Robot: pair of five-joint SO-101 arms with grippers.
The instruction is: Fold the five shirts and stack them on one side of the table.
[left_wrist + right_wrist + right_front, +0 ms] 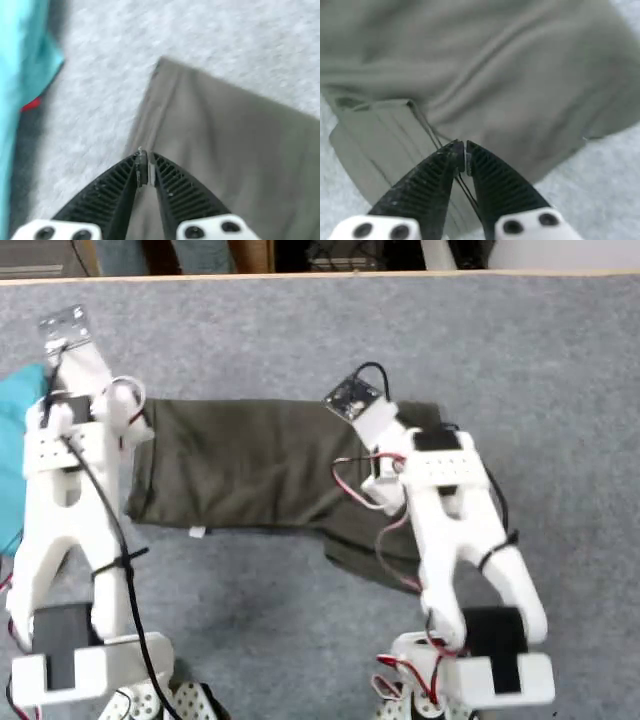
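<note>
An olive shirt (250, 465) lies partly folded across the middle of the grey table, one flap sticking out toward the front at the right. My left gripper (143, 167) is shut above the shirt's (235, 150) left edge, and in the high view it (133, 428) sits at that edge. Over the shirt's right part, my right gripper (463, 151) is shut above a fold of the cloth (510, 75); seen from above, the right arm (440, 490) covers that spot.
A teal shirt (18, 415) lies at the table's left edge, close to the left arm; a bit of red cloth shows from under it (31, 104). Bare grey table (540, 370) stretches behind and to the right of the olive shirt.
</note>
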